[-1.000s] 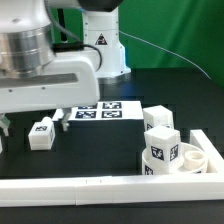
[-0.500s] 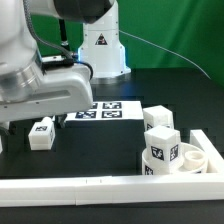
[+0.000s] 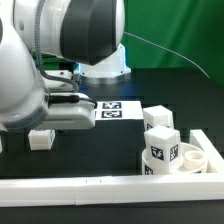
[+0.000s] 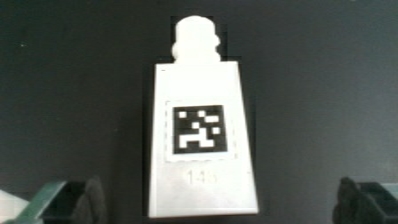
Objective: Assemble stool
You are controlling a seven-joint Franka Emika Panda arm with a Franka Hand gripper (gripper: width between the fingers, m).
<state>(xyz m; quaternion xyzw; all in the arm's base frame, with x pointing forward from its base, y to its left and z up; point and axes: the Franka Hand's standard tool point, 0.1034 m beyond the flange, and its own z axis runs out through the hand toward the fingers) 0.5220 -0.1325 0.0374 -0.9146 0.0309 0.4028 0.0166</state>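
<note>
A white stool leg [image 4: 199,130] with a black-and-white tag lies flat on the black table, its peg end pointing away from my jaws. My gripper [image 4: 205,205] is open above it, and its dark fingertips [image 4: 50,203] stand either side of the leg's blunt end without touching it. In the exterior view the same leg [image 3: 41,139] peeks out under the arm, whose bulk hides the fingers. The round seat disc [image 3: 196,154] sits at the exterior view's right, with two tagged legs standing on it.
The marker board [image 3: 116,110] lies at the table's middle back. A long white L-shaped rail [image 3: 100,186] runs along the front edge. The robot base [image 3: 100,60] stands behind, with a cable trailing to the right.
The arm has swung down and toward the camera over the loose leg on the left. It now fills the left of the exterior view and covers part of that leg.
</note>
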